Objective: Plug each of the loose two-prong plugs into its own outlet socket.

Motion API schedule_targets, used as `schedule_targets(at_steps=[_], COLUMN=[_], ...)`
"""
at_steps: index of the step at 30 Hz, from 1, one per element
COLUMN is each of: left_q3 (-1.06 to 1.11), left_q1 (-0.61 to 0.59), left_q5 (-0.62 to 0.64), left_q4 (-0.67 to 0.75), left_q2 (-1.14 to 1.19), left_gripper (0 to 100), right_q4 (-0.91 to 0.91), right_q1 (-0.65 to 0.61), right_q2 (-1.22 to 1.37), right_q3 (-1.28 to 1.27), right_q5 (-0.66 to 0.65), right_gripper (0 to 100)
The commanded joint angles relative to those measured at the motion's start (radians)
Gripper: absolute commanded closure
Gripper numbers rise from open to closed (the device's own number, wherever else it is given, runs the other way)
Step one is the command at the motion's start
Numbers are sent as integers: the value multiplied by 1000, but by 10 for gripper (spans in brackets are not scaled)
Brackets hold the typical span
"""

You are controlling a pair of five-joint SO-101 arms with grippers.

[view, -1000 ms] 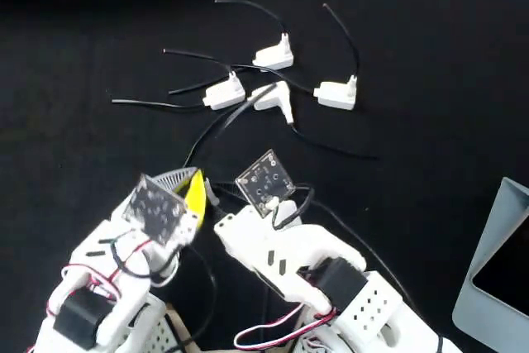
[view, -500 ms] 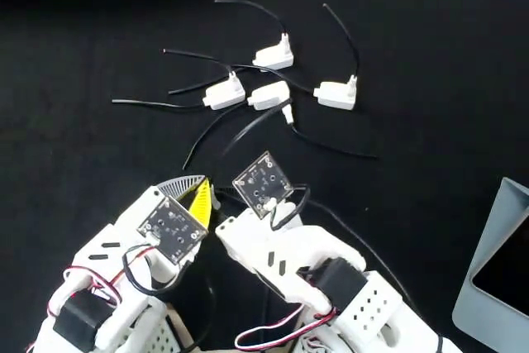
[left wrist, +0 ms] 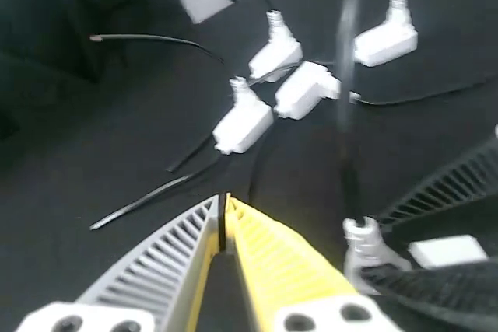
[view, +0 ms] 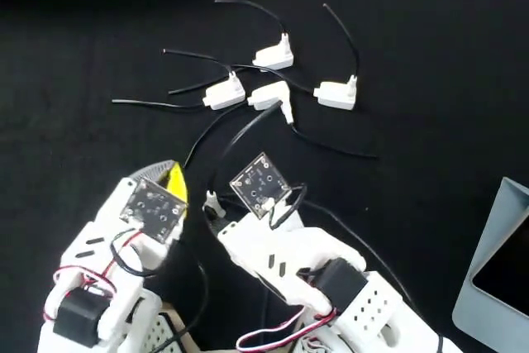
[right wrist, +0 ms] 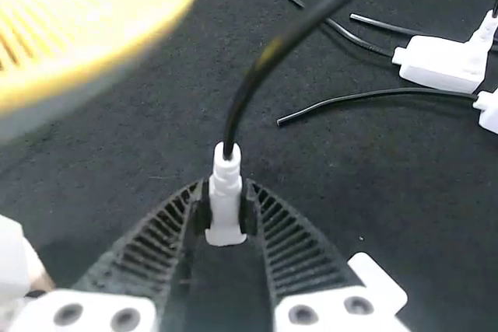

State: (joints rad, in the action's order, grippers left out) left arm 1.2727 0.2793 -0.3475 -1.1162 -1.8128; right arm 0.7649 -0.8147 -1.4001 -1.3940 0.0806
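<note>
Seen from the high view, both arms reach in from 6 o'clock. The right gripper (right wrist: 226,192) pinches the white cable end (right wrist: 225,219) of a black cable (right wrist: 296,29), low over the worktop (view: 430,80). At its 10 o'clock, the left gripper (left wrist: 224,201) has its grey and yellow fingers pressed together. Four white plugs (view: 225,93) lie clustered toward 12 o'clock, well apart from both.

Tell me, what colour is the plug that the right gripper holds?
The plug is white; the right wrist view shows it best.

Prongs of the plug (right wrist: 225,200) are hidden, seemingly tucked between the right jaws.
</note>
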Motion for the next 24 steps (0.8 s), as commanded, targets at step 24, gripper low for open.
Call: schedule_targets(at_steps=[24], left_q3=[18], left_q1=[288], left_q5=[-221], left_q4=[-104], left_q2=[-3], left_gripper=[971], right_q4=[78], right_q1=[-8], right_q2=[-15], right_q3=[81], right_q5=[-2], right_gripper=[986])
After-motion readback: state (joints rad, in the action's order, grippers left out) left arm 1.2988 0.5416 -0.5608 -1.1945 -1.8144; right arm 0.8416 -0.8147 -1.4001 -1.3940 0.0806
